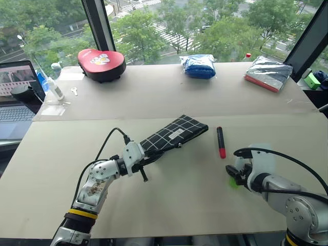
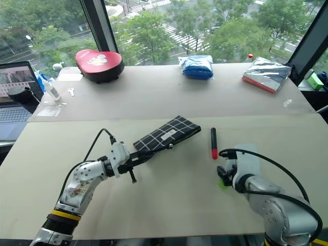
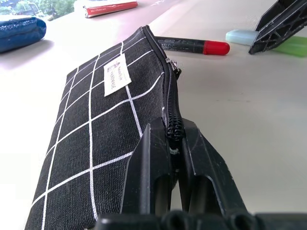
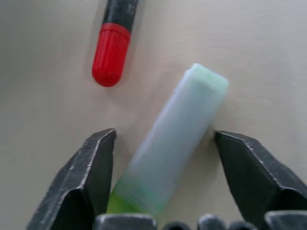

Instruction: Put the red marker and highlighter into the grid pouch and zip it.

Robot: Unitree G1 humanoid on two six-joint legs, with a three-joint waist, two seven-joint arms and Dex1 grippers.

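The grid pouch is held tilted above the middle of the table, black with white lines and a small white label. My left gripper is shut on the grid pouch's zipper edge at its near end. To the right of the pouch lies the red marker, its red cap toward me. Just nearer than the marker, the highlighter rests on the table, pale mint with a green cap. My right gripper points down over it, open, one finger on each side of the body and a small gap on both sides.
On the far table stand a red rounded case, a blue packet and a silver packet. A laptop and a small bottle sit at the far left. A green object is at the far right edge.
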